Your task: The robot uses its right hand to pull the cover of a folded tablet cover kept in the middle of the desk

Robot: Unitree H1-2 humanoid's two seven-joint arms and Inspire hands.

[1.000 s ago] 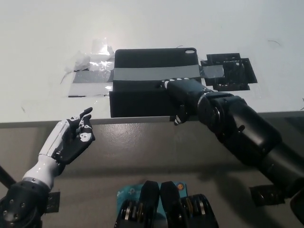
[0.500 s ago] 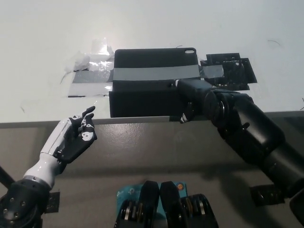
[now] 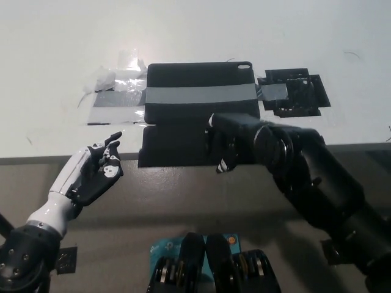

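A black folded tablet cover (image 3: 198, 76) lies in the middle of the white desk (image 3: 55, 43), held down by a grey tape band (image 3: 198, 95) across it. Its front flap (image 3: 174, 143) reaches out to the desk's near edge. My black right hand (image 3: 229, 143) sits on the flap's right front part, fingers curled over its edge and shut on it. The flap's right corner is hidden under that hand. My white left hand (image 3: 95, 174) rests in front of the desk edge at the lower left, fingers apart and holding nothing.
A black lattice-like piece (image 3: 296, 93) is taped down just right of the cover. Silver tape and crumpled clear film (image 3: 116, 97) lie to the cover's left. The desk's front edge (image 3: 61, 160) runs across the picture behind my left hand.
My right hand has slid left and toward the desk's front edge. The cover's front flap has come forward with it, past the edge. The left hand has barely moved.
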